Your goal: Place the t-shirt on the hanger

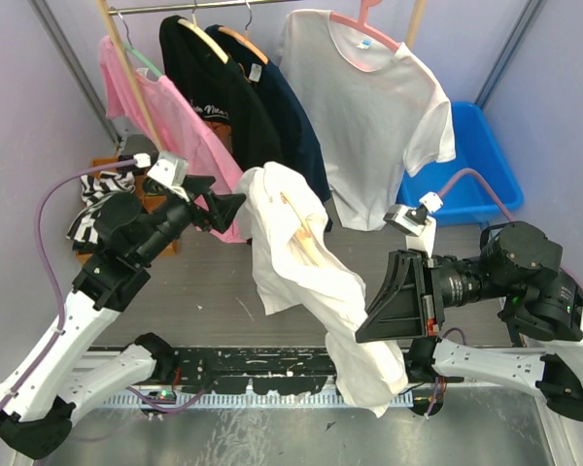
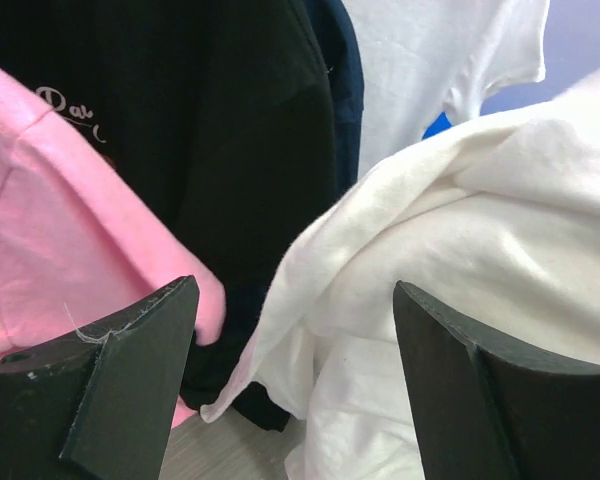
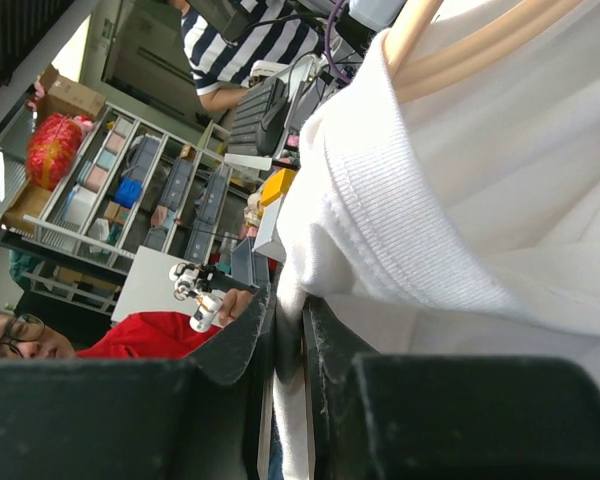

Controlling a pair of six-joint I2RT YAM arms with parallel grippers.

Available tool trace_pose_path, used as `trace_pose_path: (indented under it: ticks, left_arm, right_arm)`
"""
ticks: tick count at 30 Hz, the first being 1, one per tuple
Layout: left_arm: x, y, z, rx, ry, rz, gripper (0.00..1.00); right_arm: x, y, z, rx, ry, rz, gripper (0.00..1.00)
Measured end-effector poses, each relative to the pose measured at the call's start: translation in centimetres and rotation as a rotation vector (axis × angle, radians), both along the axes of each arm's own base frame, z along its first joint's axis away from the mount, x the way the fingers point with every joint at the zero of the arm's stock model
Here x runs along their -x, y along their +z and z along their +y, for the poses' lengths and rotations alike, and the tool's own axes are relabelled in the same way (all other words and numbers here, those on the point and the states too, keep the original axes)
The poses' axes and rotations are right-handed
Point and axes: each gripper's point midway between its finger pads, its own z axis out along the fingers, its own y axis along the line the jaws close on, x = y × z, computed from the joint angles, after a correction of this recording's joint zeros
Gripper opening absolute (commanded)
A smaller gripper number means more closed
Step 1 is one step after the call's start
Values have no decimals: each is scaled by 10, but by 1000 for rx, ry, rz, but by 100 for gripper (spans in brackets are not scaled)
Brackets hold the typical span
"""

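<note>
The t-shirt (image 1: pixel 316 282) hangs in the air between the two arms, with the hanger (image 1: pixel 304 231) partly inside it. The right gripper (image 3: pixel 288 322) is clenched on a fold of the white cloth, and the left gripper (image 2: pixel 295 300) is released, with its jaws wide, just beside the upper shoulder of the shirt. To do this step well, I think the left one should take the shoulder edge and draw it slowly over the hanger's arm while the right grip stays firm, so the wood does not slip out.
</note>
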Motion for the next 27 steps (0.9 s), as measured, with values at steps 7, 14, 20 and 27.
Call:
trace_pose_path:
  ticks: [7,14,20,27]
  left_arm:
    - [-3,-8,-8,-19,-28,15,79]
    - [-19,-22,-9,-52,2,45,72]
    - [-22,-19,-4,-70,5,37,75]
    - [-9,0,-14,-62,-108,-5,79]
  right_arm:
    - [-2,-3,3,12,0,7,1]
    - [-3,-6,5,20,-7,18,1]
    - [-2,-7,2,18,-6,26,1]
    - [0,-6,0,13,-5,28,1]
